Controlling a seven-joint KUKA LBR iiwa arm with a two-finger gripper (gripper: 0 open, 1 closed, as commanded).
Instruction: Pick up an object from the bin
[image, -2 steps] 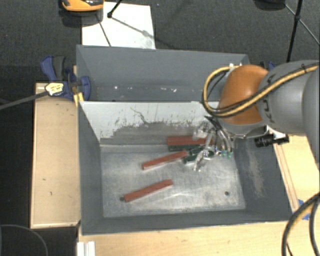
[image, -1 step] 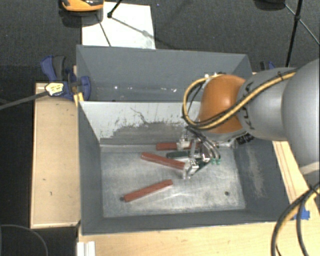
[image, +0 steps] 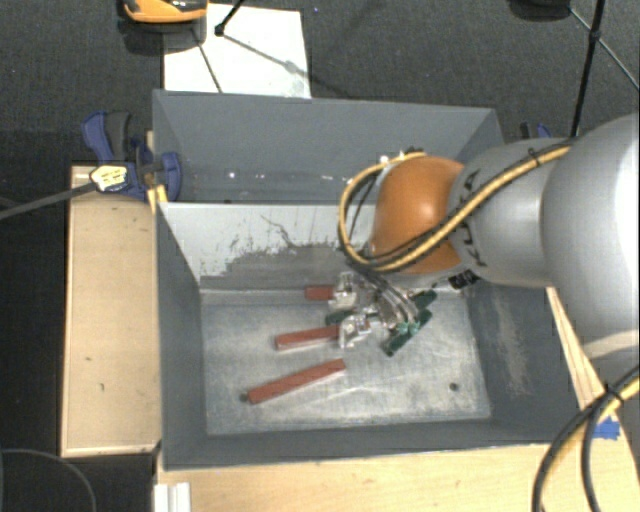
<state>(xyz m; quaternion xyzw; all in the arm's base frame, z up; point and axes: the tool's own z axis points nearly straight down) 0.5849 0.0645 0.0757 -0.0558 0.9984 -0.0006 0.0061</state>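
Note:
My gripper (image: 362, 318) is low over the middle of the bin floor. A red-brown stick (image: 307, 338) lies flat to its left, its right end reaching in under the gripper. A shorter red-brown piece (image: 319, 294) pokes out just above it, close to the back wall. A dark green thing (image: 405, 335) lies slanted against the gripper's right side, partly hidden by it. I cannot tell whether anything is held.
A third, longer red-brown stick (image: 295, 383) lies slanted on the floor, nearer the front left. The arm's orange cover and its cables hang over the back right of the bin and hide the floor there.

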